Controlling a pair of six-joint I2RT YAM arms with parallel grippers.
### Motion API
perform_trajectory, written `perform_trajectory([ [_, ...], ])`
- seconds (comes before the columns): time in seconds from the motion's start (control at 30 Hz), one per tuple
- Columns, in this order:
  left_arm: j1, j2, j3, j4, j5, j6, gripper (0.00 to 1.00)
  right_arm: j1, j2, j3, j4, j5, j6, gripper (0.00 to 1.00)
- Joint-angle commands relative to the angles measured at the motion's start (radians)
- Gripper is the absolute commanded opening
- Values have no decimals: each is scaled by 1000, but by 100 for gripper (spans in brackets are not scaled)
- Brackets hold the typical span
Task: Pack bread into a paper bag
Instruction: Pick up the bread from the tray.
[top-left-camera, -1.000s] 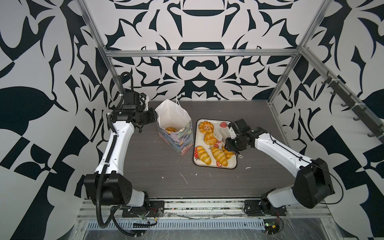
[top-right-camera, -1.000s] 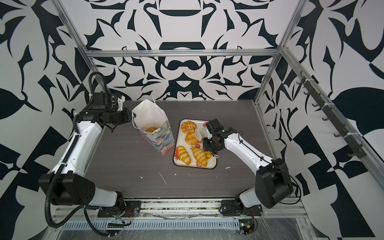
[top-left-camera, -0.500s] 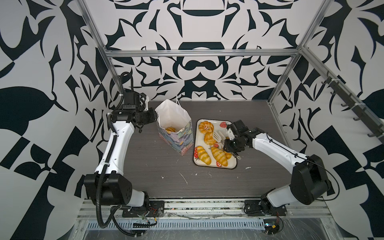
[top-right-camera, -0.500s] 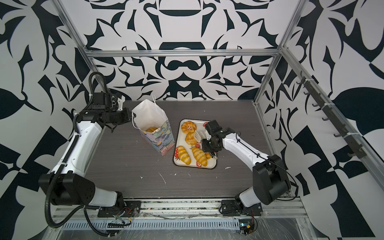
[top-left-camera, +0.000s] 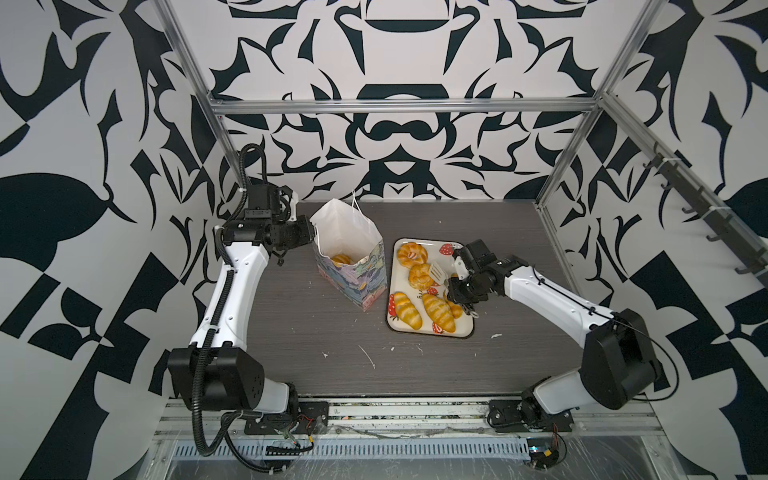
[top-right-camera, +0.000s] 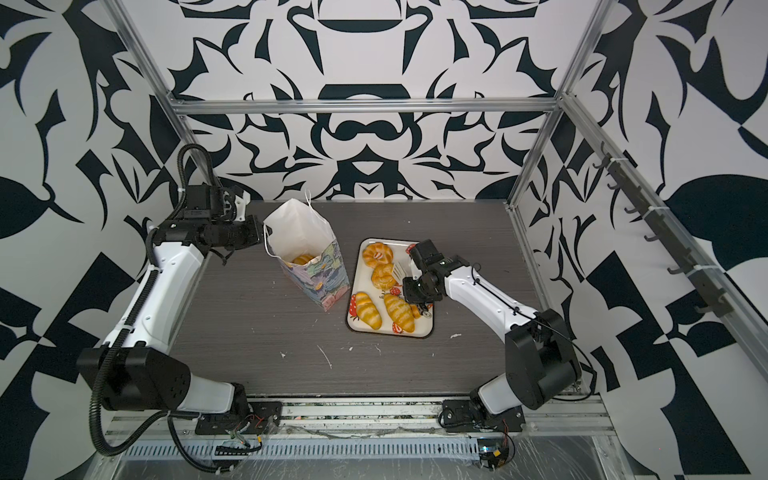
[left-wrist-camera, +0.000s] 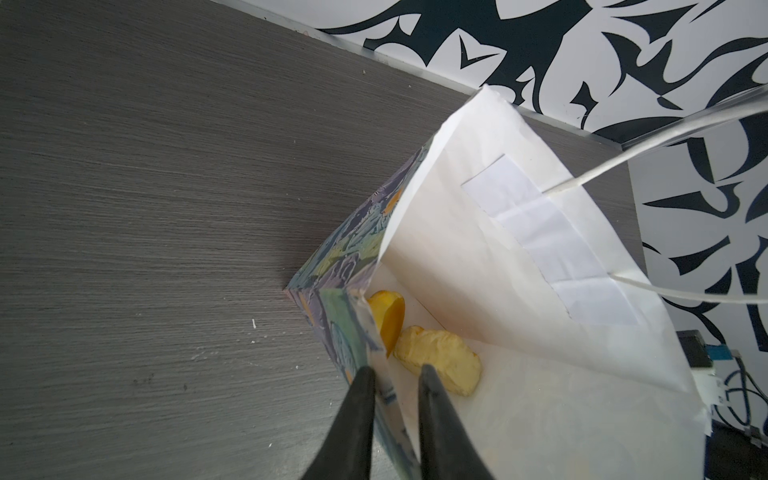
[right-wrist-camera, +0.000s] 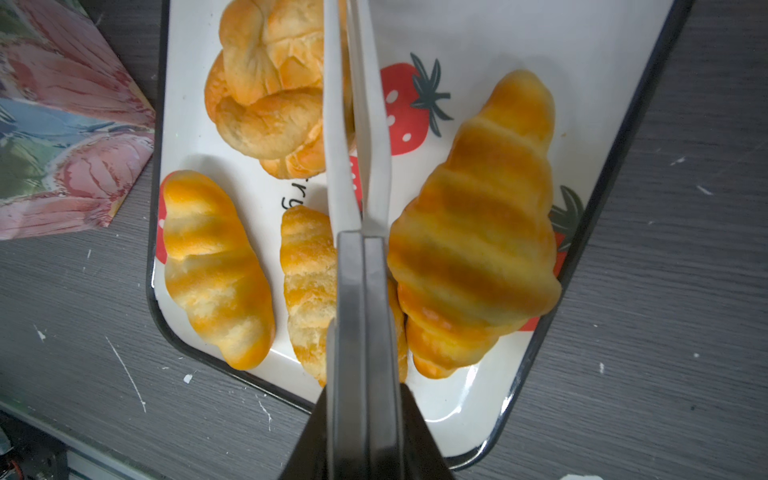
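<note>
The paper bag (top-left-camera: 353, 257) stands open on the dark table, white inside, floral outside. My left gripper (left-wrist-camera: 395, 372) is shut on its near wall, one finger inside and one outside. Bread (left-wrist-camera: 436, 359) lies at the bag's bottom, also visible in a top view (top-right-camera: 305, 258). More bread lies on the strawberry tray (top-left-camera: 428, 336): two round buns (top-left-camera: 411, 253) (top-left-camera: 420, 275) and three croissants (right-wrist-camera: 473, 249) (right-wrist-camera: 216, 266) (right-wrist-camera: 309, 282). My right gripper (right-wrist-camera: 363, 239) is shut on white tongs (right-wrist-camera: 357, 124), whose arms are pressed together above the tray. The tong tips reach over a round bun (right-wrist-camera: 266, 83); whether they grip it is hidden.
The tray sits just right of the bag (top-right-camera: 316, 270), nearly touching it. The bag's cord handles (left-wrist-camera: 665, 133) stand up at its far side. White crumbs (top-left-camera: 368, 357) dot the table in front. Metal frame posts (top-left-camera: 569, 153) border the table.
The tongs in my right gripper have closed from spread to pressed together, and that arm has edged slightly left over the tray. The left arm and bag have not moved.
</note>
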Motion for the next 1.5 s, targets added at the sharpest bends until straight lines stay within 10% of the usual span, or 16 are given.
perform_trajectory([
  [0.0, -4, -5, -13, -25, -1, 9, 23, -5, -55, 33, -6, -3, -3, 22],
  [1.47, -4, -6, -1, -28, 3, 8, 23, 136, -185, 540, -256, 108, -59, 21],
])
